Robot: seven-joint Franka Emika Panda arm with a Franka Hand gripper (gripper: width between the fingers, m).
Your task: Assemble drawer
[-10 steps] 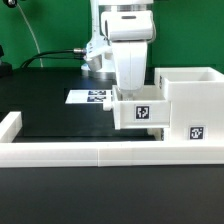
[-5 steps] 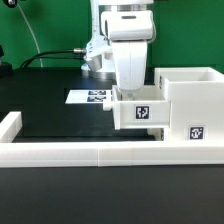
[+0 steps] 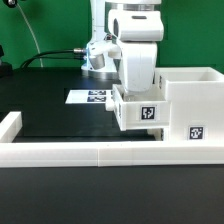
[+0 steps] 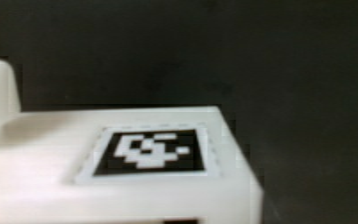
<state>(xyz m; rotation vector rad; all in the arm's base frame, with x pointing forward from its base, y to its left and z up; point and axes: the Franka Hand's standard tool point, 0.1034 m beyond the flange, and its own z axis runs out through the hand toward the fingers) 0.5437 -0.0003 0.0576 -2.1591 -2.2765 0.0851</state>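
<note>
I've got the drawer tilted, touching the housing but not seated; insertion remains. The gripper fingers are hidden, so I can't tell its grip.

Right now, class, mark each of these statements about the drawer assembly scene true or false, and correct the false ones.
1. The drawer sits beside the housing, on the exterior view's left of it. True.
2. The drawer lies at the far left end of the border rail. False: it is near the housing, toward the exterior view's right.
3. The marker board lies flat on the table behind the drawer. True.
4. The housing carries no code tag. False: a tag shows on its front.
5. The arm stands directly over the drawer. True.
</note>
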